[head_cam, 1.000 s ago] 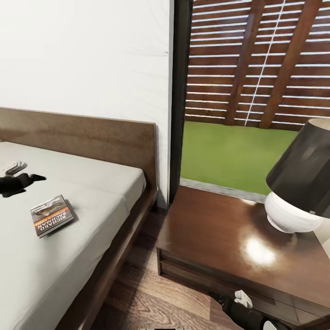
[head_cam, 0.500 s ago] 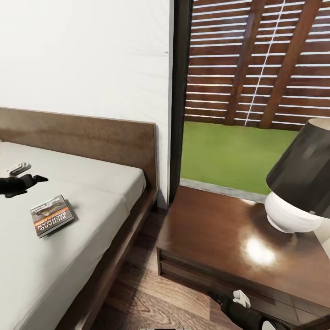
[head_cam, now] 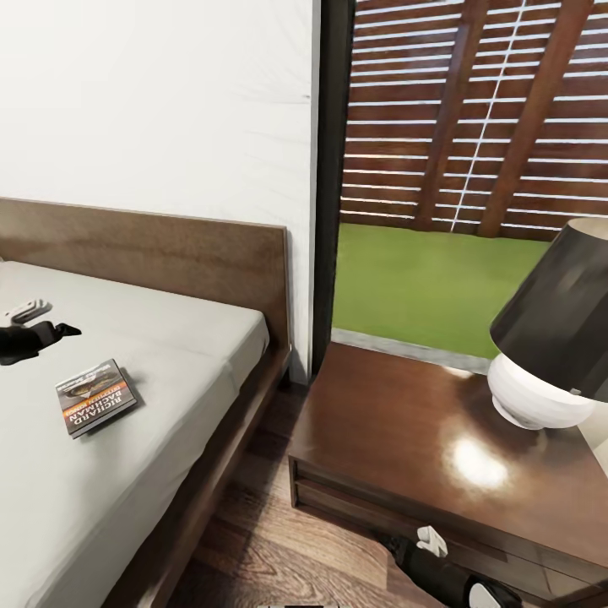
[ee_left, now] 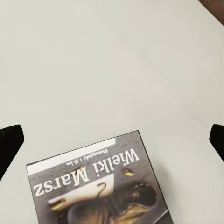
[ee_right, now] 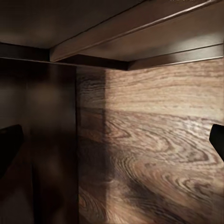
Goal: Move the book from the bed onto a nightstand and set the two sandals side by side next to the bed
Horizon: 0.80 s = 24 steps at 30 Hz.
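1. Since the earlier frame, the left gripper [head_cam: 67, 329] has drawn slightly back from the bed's [head_cam: 169, 371] edge; the right gripper [head_cam: 426, 540] shifted left below the nightstand [head_cam: 405, 431].
2. Thin paperback book [head_cam: 95, 396] lies flat on the grey mattress, well apart from the nightstand.
3. Cover reads "RICHARD BACHMAN" and "Wielki Marsz" [ee_left: 88, 175].
4. Both grippers' jaws are spread wide.

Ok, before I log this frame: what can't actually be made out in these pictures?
- Lower part of the book cover: cut off by the left wrist view's edge.
- Small print under the title on the book: too blurred in the left wrist view.
- Far side of the lamp and nightstand: cut off by the head view's edge.
- Right end effector: low in the head view, partly cut off at the nightstand's front.
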Tool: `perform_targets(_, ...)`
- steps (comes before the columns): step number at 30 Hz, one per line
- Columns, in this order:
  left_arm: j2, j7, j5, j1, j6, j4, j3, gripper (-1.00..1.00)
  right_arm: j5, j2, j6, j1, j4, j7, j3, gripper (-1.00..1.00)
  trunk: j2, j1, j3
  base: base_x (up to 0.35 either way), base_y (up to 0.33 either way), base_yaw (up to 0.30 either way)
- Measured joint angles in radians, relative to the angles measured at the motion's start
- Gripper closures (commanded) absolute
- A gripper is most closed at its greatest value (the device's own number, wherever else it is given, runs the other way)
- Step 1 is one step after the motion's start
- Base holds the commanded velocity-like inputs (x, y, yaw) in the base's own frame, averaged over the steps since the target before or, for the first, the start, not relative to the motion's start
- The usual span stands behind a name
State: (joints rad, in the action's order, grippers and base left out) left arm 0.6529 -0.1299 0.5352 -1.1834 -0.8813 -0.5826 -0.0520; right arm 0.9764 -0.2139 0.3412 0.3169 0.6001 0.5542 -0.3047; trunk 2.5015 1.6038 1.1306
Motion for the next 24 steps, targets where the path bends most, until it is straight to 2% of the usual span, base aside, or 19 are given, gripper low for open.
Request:
perform_targets(10,-0.004,0.007,0.004,0.000,-0.002,-0.039,-0.002,-1.00,0.001,0.000,0.000,0.000,0.002,0.000,0.001,-1.00,0.000,0.000,0.002,0.000,0.000,0.000)
perform_targets(24,0.001,0.008,0.001,0.000,-0.001,-0.055,-0.007,-1.00,0.001,0.003,-0.001,0.000,0.002,0.000,0.001,-1.00,0.000,0.000,0.021,0.000,0.000,0.000)
